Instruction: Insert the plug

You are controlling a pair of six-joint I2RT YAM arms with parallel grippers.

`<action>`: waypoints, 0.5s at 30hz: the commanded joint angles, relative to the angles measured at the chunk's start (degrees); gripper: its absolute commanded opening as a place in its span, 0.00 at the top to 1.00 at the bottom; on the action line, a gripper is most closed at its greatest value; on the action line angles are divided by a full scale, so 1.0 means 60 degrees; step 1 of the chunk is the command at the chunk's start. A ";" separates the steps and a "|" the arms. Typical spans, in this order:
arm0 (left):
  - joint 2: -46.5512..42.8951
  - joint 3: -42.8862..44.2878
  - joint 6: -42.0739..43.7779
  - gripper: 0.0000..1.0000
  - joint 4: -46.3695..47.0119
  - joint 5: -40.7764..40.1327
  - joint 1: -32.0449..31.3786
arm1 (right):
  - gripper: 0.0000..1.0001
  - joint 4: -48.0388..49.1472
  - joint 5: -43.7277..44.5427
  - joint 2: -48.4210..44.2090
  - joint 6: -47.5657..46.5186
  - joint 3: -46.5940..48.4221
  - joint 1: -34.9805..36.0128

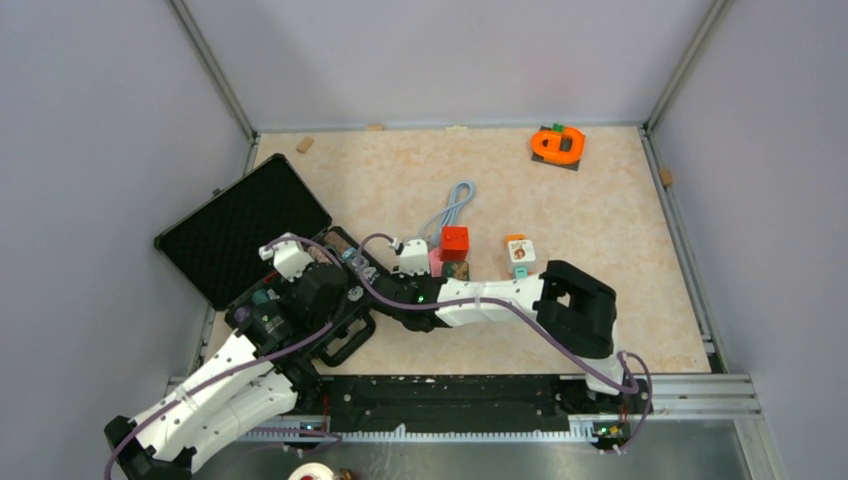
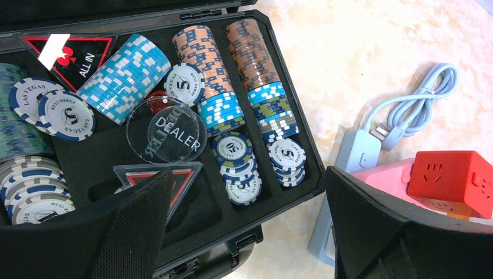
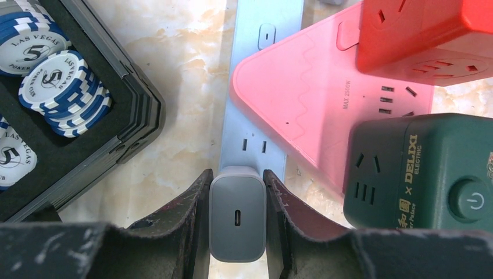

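A grey plug with a USB-C port on its back is held in my right gripper, which is shut on its two sides. The plug stands over the near end of a pale blue power strip, just short of a two-slot socket. Its prongs are hidden, so I cannot tell whether they sit in the strip. My left gripper is open with nothing between its fingers. It hangs over the near edge of the poker chip case, and the power strip lies to its right.
A pink triangular socket block, a red socket cube and a dark green socket cube crowd the strip's right side. The open black case lies to the left. A coiled pale cable and an orange object lie farther back.
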 commanded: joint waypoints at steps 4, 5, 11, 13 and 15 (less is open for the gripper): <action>-0.0065 0.0375 0.0025 0.01 -0.0035 -0.0198 0.0038 | 1.00 -0.1903 -0.3258 0.1700 0.0446 -0.2091 0.0602; -0.0069 0.0383 0.0027 0.01 -0.0030 -0.0198 0.0038 | 1.00 -0.1854 -0.3296 0.1695 0.0465 -0.2171 0.0639; -0.0060 0.0374 0.0035 0.01 -0.0014 -0.0179 0.0038 | 1.00 -0.1864 -0.3300 0.1765 0.0541 -0.2243 0.0830; -0.0058 0.0384 0.0041 0.01 -0.0013 -0.0184 0.0038 | 1.00 -0.1869 -0.3256 0.1747 0.0527 -0.2206 0.0835; -0.0043 0.0372 0.0076 0.01 0.0001 -0.0170 0.0031 | 1.00 -0.1994 -0.3142 0.1676 0.0438 -0.2079 0.0836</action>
